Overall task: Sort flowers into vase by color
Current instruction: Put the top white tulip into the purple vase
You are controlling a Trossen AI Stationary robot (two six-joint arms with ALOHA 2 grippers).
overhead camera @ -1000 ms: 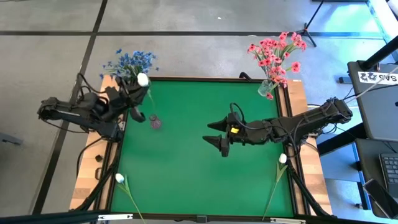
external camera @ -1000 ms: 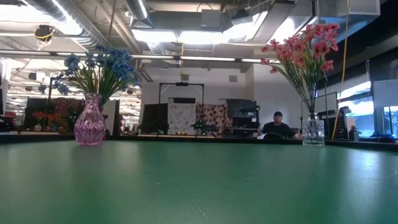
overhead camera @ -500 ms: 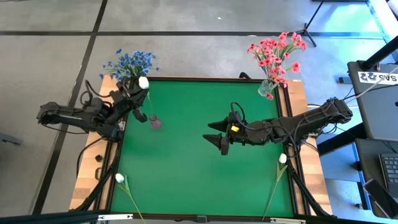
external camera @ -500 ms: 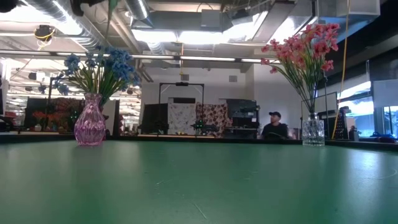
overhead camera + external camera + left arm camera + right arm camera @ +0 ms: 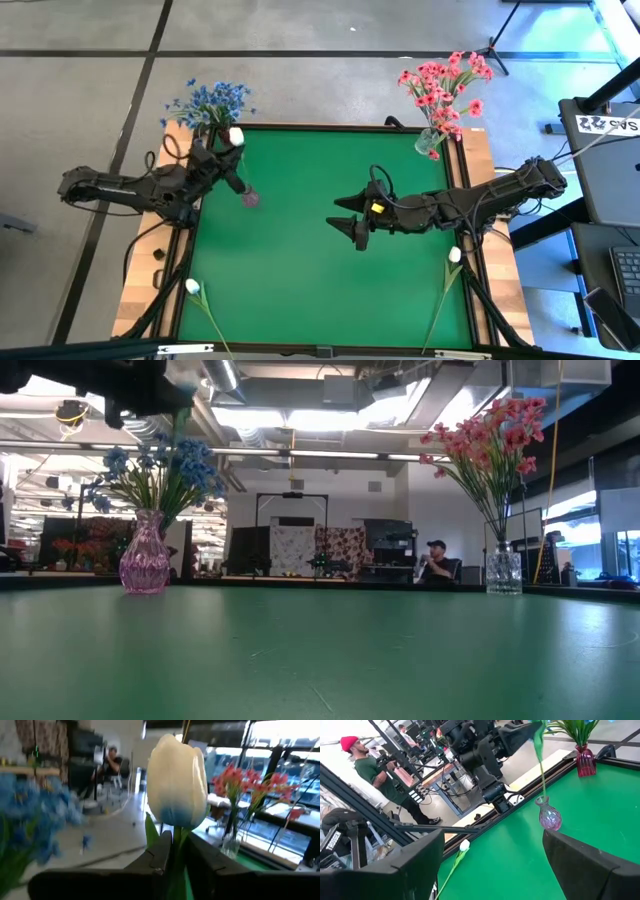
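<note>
My left gripper [image 5: 226, 162] stands at the table's far left, shut on a white flower [image 5: 236, 135] whose bud [image 5: 177, 780] rises above the fingers. Its green stem [image 5: 540, 765] hangs down to the mouth of a small purple vase [image 5: 250, 198]. The blue flowers [image 5: 210, 100] stand in a pink vase [image 5: 585, 760] at the far left corner, and the pink flowers [image 5: 442, 85] stand in a clear vase [image 5: 430, 142] at the far right. My right gripper [image 5: 345, 215] hovers open over the table's middle with nothing between its fingers. My left gripper pinches the white flower's stem just under the bud [image 5: 176, 837] between its two fingers. The fingers come in level from the table's left, across the stem. The flower stands upright and lifted. Its lower end [image 5: 543, 799] is at the small vase's mouth; whether it is inside, I cannot tell.
Two more white flowers lie flat on the green mat, one near the left front corner [image 5: 192, 287] and one by the right edge [image 5: 454, 255]. A person [image 5: 372, 767] stands beyond the table's left side. Open mat lies between the arms.
My left gripper has come down with the white flower and turned its wrist, entering the top of the low view. The bud has shifted slightly toward the small purple vase. My right arm has kept still.
</note>
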